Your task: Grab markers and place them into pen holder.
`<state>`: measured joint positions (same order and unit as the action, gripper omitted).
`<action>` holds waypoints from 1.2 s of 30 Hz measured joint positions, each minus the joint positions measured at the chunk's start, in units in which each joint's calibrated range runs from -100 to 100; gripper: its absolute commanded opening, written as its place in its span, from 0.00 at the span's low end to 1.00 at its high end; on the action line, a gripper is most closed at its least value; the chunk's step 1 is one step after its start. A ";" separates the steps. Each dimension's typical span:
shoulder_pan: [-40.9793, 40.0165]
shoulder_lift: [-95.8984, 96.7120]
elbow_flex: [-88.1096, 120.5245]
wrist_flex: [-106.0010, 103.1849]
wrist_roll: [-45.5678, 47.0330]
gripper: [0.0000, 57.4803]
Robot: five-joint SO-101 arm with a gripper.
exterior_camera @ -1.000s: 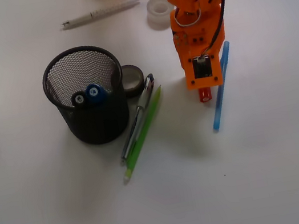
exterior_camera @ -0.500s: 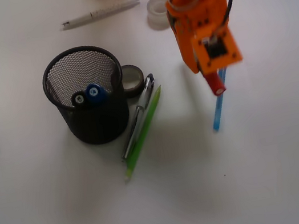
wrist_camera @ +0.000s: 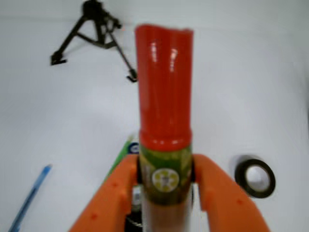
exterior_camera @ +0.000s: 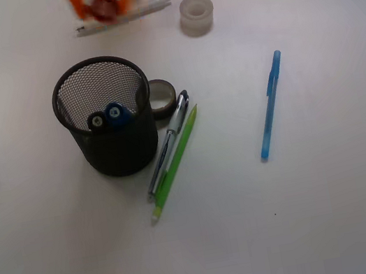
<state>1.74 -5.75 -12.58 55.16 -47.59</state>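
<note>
Overhead, the tool (wrist_camera: 165, 181) clamps the red-capped marker (wrist_camera: 164, 92) beyond the pen holder (exterior_camera: 105, 115), where blue- and black-capped markers (exterior_camera: 108, 115) stand.

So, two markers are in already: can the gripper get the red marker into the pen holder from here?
Probably yes: the gripper clamps the red marker, and the pen holder is open-topped with room beside the two caps.

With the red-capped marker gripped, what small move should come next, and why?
Probably carry the tool toward the front until it is over the pen holder. It is shut on the red-capped marker and, in the front view, sits blurred at the top edge, beyond the holder, where two markers already stand.
</note>
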 measured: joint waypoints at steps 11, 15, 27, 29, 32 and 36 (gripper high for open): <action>2.66 -12.72 36.39 -39.65 -2.98 0.01; 1.48 -12.80 41.69 -47.08 -4.10 0.01; 1.92 -8.01 62.17 -82.07 -8.79 0.01; 1.55 -8.01 63.34 -85.10 -8.79 0.01; 1.11 -8.10 64.15 -86.39 -7.91 0.01; 1.55 -8.10 64.87 -87.08 -5.71 0.03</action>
<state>3.29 -13.85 52.29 -31.92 -53.31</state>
